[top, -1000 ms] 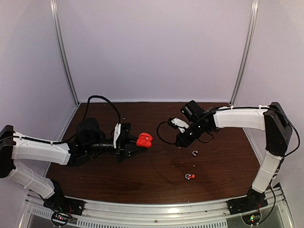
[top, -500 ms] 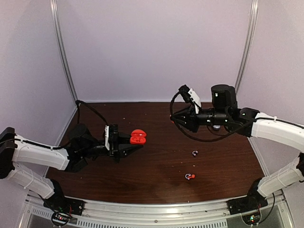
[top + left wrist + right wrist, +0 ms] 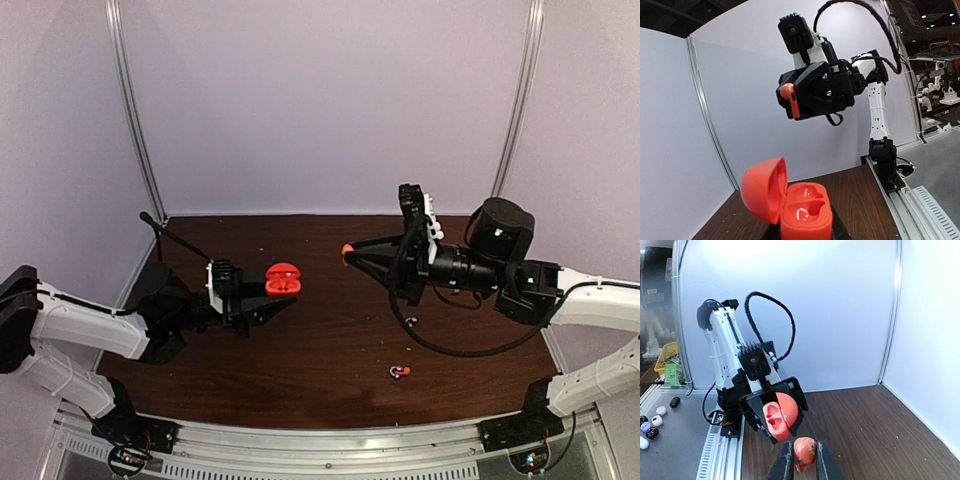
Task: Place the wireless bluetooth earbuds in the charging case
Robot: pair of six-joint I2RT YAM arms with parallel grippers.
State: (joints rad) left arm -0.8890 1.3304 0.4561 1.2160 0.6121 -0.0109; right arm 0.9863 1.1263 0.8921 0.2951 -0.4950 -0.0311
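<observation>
From above, the left gripper [image 3: 272, 302] is clamped on the open red case [image 3: 282, 279], held above the bench toward its left edge. The right gripper [image 3: 350, 251] pinches a red earbud [image 3: 346, 249] in the air over the middle, apart from the case. A grey earbud [image 3: 410, 322] and a second earbud [image 3: 400, 372], partly red, lie right of centre, toward the near edge.

The left wrist view shows the case's lid tipped back and two hollows showing.

The right wrist view shows the jaws closed on the red earbud, with the case facing them.
</observation>
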